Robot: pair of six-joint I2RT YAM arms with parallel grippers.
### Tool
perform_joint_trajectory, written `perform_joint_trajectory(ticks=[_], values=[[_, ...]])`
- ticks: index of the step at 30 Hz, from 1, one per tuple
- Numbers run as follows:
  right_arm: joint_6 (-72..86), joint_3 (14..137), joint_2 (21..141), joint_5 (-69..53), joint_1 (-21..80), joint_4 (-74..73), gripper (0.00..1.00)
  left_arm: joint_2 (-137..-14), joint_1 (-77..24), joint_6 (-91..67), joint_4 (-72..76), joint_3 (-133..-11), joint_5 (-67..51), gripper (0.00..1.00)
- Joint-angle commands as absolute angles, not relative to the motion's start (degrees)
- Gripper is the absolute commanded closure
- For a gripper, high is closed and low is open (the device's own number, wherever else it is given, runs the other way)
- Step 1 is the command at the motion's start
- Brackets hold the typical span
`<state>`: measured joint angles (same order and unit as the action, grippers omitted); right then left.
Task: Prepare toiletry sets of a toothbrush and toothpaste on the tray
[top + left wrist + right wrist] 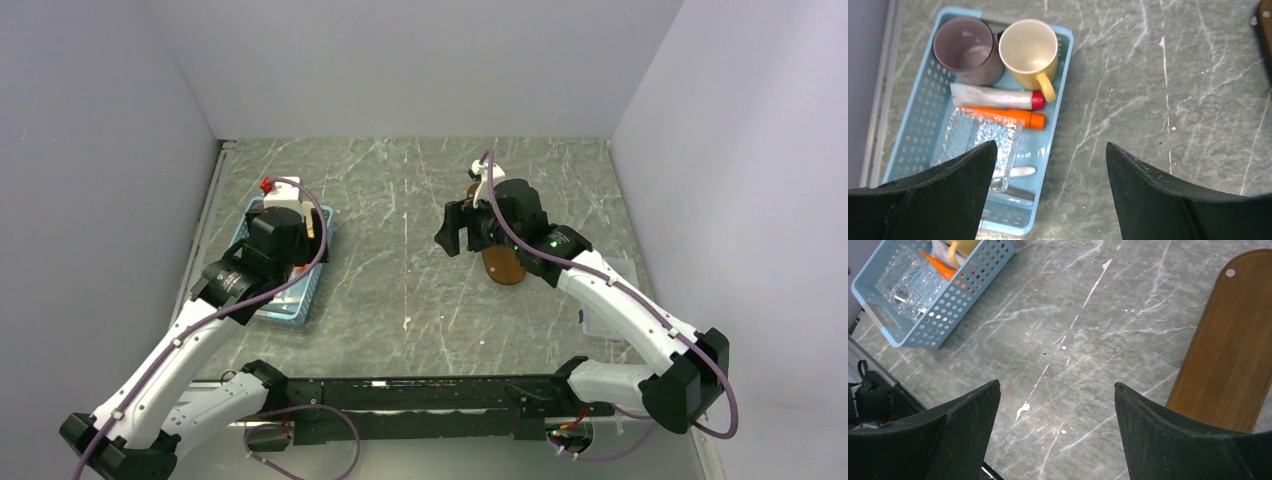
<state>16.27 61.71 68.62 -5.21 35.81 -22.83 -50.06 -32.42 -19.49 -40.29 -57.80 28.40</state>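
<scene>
The light-blue mesh basket [1060, 80] holds the orange toothpaste tube [1003, 115] and a white tube with a red cap [993, 97]. A white toothbrush end [1020, 171] pokes out from under a clear crinkled packet [980, 140]; the rest of it is hidden. My left gripper [1050, 150] is open and empty above the basket's right rim. The dark-brown wooden tray [1235, 340] lies bare to the right of my right gripper [1057, 387], which is open and empty over the grey table. In the top view the tray [505, 268] is mostly hidden under the right arm.
A purple-grey cup [965, 50] and a yellow mug [1029, 50] stand at the basket's far end. A clear plastic box [612, 300] lies at the table's right side. Grey walls enclose the table on the left, back and right.
</scene>
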Motion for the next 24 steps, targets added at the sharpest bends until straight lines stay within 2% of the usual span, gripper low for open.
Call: perform_joint_trajectory(ticks=[1,10,24], values=[[17.40,59.86,64.93,-5.89,36.91,-19.60,0.14,-52.19,-27.19,-23.20,-39.96,-56.02,21.03,0.16],[17.22,54.46,57.32,-5.77,37.62,-21.29,0.14,-60.68,-24.24,-25.82,-38.16,-52.86,15.32,0.22],[17.01,50.59,53.02,-6.91,37.66,-22.39,0.14,-67.19,-24.05,-30.32,-36.70,-49.84,18.56,0.25]])
